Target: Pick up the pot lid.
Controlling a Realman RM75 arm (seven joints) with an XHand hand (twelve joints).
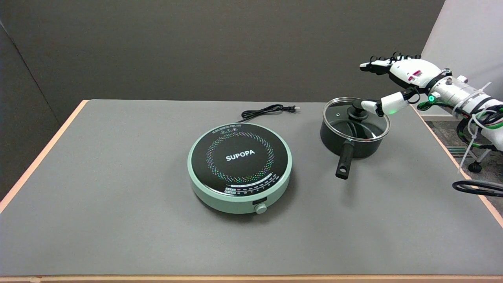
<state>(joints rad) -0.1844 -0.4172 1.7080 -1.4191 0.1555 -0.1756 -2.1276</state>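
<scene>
1. The round glass pot lid (356, 118) with black knob (360, 106) is seated on the black saucepan (349, 139).
2. The right hand (397, 82) is spread, empty, thumb just beside the knob.
3. A shallow pinch risks the knob being lost.

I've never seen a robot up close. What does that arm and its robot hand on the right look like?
The robot hand is white-shelled with black joints and white fingertips, and carries a small red marking on its back. A green light glows at the wrist. Behind it, the arm is white with silvery rings, wrapped in black and green cables held by white zip ties.
</scene>
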